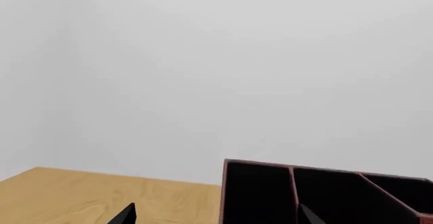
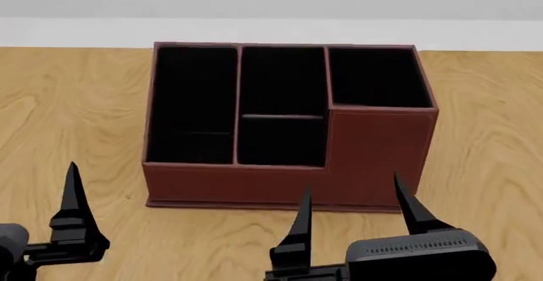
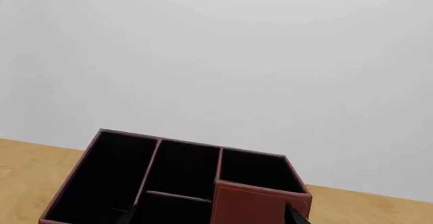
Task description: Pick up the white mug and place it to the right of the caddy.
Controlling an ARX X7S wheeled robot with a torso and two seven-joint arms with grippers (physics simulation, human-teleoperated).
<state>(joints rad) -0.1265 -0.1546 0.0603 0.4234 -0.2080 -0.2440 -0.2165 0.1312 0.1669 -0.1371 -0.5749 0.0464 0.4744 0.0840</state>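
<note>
Right gripper (image 2: 352, 208) sits spread wide and empty just before the caddy (image 2: 288, 112); left gripper (image 2: 72, 195) shows both fingers, spread wide and empty too. White mug is in no view, so we judge both wait while searching

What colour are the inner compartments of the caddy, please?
Black, inside a reddish-brown shell; the caddy shows this best in the head view.
</note>
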